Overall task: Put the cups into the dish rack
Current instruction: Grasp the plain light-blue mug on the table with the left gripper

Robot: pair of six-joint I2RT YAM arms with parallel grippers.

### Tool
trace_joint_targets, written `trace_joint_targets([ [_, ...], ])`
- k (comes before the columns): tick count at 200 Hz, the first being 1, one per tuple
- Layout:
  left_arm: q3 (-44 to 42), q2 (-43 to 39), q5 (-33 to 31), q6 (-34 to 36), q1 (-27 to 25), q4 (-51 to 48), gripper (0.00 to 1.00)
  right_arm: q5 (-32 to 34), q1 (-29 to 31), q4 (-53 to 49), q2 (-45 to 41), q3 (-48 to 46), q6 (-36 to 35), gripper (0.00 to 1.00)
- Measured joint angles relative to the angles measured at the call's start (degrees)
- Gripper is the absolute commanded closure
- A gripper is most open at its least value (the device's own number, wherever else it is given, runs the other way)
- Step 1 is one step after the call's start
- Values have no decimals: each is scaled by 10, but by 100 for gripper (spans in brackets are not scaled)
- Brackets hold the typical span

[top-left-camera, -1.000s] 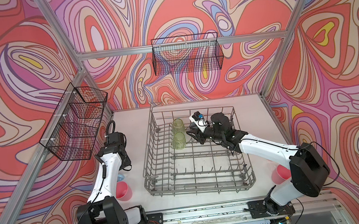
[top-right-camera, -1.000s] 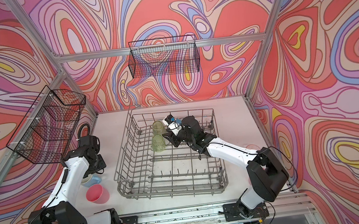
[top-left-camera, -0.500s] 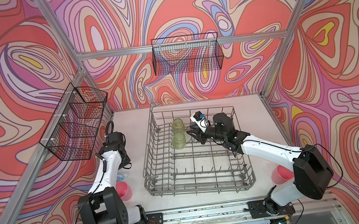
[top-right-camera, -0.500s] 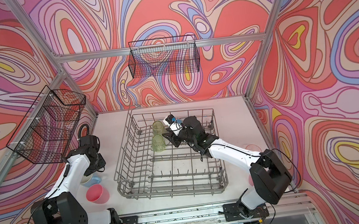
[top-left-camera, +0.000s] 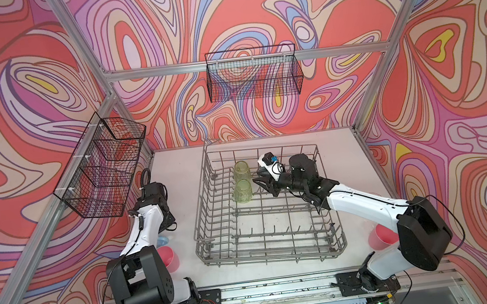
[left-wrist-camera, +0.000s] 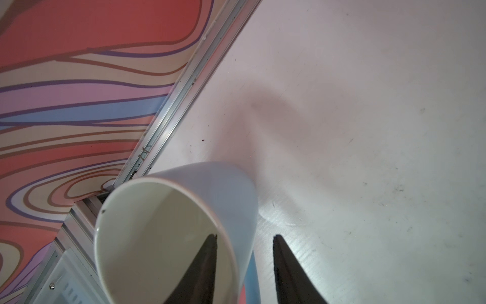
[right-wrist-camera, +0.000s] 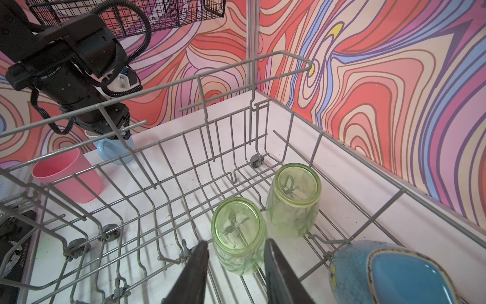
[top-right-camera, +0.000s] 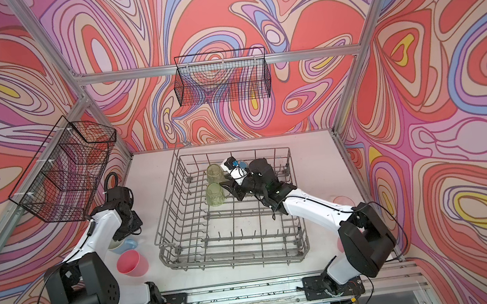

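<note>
Left gripper (left-wrist-camera: 244,235) part open astride wall of glossy pale-blue handled mug (left-wrist-camera: 205,184), on white tabletop (left-wrist-camera: 368,131) left of grey wire dish rack (top-left-camera: 262,219); not clamped. Risk: off-centre squeeze tipping it into opaque pink cup (top-right-camera: 132,262). Right gripper (right-wrist-camera: 235,243) part open, empty, just short of inverted translucent yellow-green tumbler (right-wrist-camera: 236,223) in rack; could nudge it off tines. Since a second ago: left jaws narrower, cups unmoved.
</note>
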Motion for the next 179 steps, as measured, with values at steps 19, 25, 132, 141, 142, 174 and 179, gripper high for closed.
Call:
trace_joint_targets([
  [19,-1,2,1,0,0,6,73,0,0,0,0,0,-4,63],
  [25,-1,2,1,0,0,7,74,0,0,0,0,0,-4,63],
  [132,-1,2,22,3,0,14,90,0,0,0,0,0,-6,63],
  [141,-1,2,23,3,0,14,91,0,0,0,0,0,-6,63],
  [142,-1,2,23,3,0,14,91,0,0,0,0,0,-6,63],
  [174,-1,0,29,3,0,13,93,0,0,1,0,0,-6,63],
  [179,-1,-1,30,3,-1,14,93,0,0,1,0,0,-6,63],
])
